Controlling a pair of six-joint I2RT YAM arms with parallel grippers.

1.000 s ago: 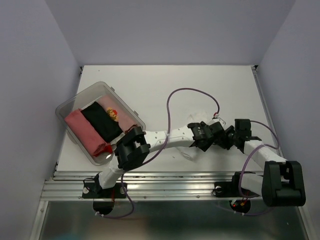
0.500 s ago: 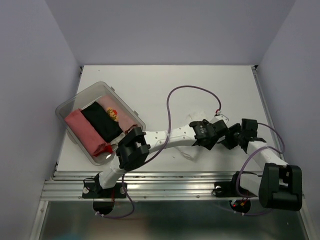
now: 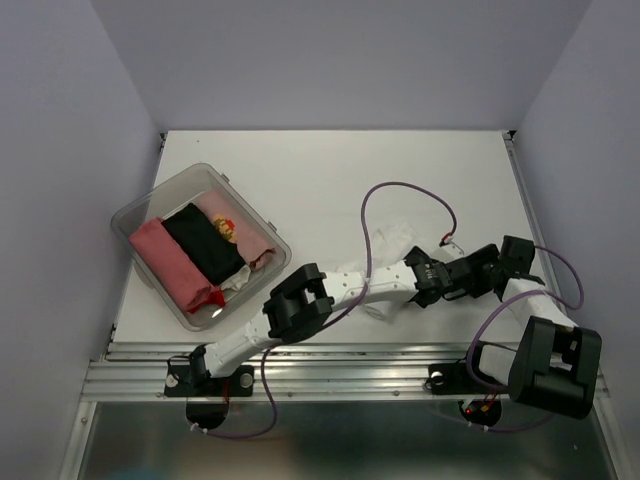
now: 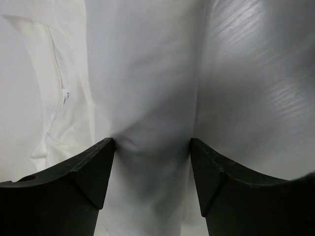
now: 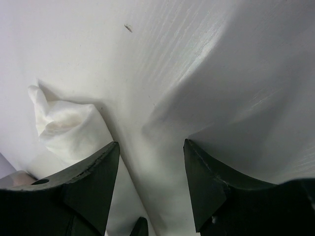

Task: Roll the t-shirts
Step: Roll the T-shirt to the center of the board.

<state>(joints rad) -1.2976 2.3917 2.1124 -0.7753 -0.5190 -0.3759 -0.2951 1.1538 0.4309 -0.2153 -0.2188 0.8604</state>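
White shirt (image 3: 393,238) lies bunched on the table (image 3: 330,170), right of the tub (image 3: 150,205). Left fingers (image 4: 88,169) and right fingers (image 5: 91,174) are spread, straddling folds. Ungripped, the cloth could slacken and unroll.

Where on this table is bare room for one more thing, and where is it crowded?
Free: the far half of the table, from behind the clear plastic tub to the far right corner. Crowded: near right, where the left gripper and right gripper meet over the white t-shirt; the left arm crosses the near middle.
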